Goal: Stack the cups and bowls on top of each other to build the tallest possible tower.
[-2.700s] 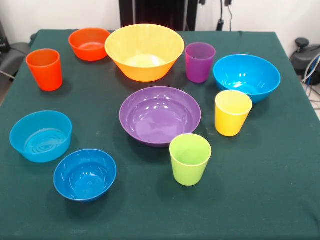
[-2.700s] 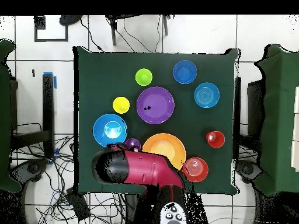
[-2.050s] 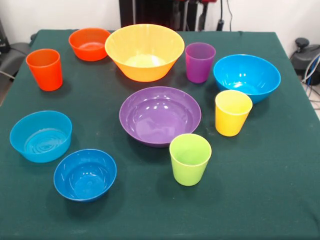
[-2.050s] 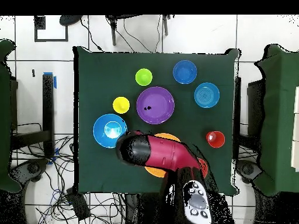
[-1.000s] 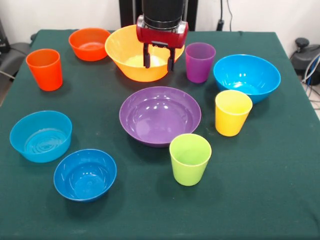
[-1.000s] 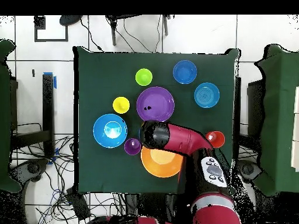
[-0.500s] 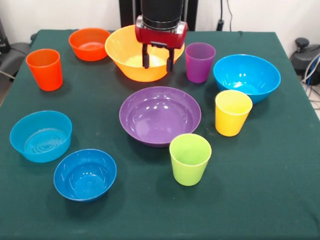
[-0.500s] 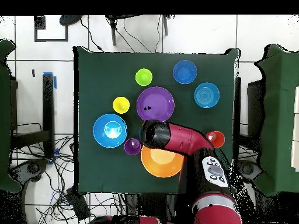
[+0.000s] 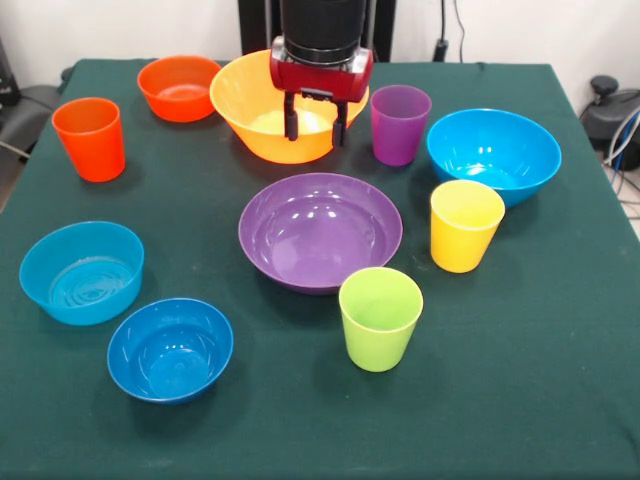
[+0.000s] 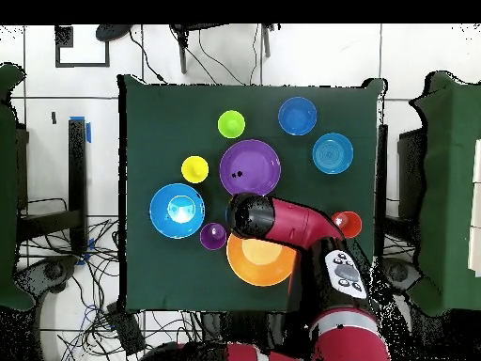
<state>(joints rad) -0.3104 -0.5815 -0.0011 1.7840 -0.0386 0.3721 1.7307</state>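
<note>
Over the near rim of the orange-yellow bowl (image 9: 288, 104), the gripper (image 9: 315, 122) hangs with its two dark fingers (image 9: 292, 122) spread apart and nothing between them; the tips point down in front of the bowl's wall, as the front view has it. From overhead the arm (image 10: 291, 224) covers the gripper, its round dark end lying between the purple bowl (image 10: 250, 168) and the orange-yellow bowl (image 10: 259, 263), so how high the tips stand above the cloth cannot be told.

Just beside the gripper in the front view stands the purple cup (image 9: 400, 123), upright and apart from the orange-yellow bowl. Below the gripper sits the purple bowl (image 9: 320, 231), open side up. Next to the purple cup comes the large blue bowl (image 9: 493, 153), and the yellow cup (image 9: 465, 225) stands just in front of it. The lime green cup (image 9: 380, 318) stands close before the purple bowl's rim.

On the other side the small orange bowl (image 9: 179, 88) rests close beside the orange-yellow bowl, with the orange cup (image 9: 90, 138) near it. Well forward of those lie the straight-sided light blue bowl (image 9: 82, 272) and the dark blue bowl (image 9: 170, 348), close together.

Every piece rests singly on the green table (image 9: 530, 380); none sits on another
</note>
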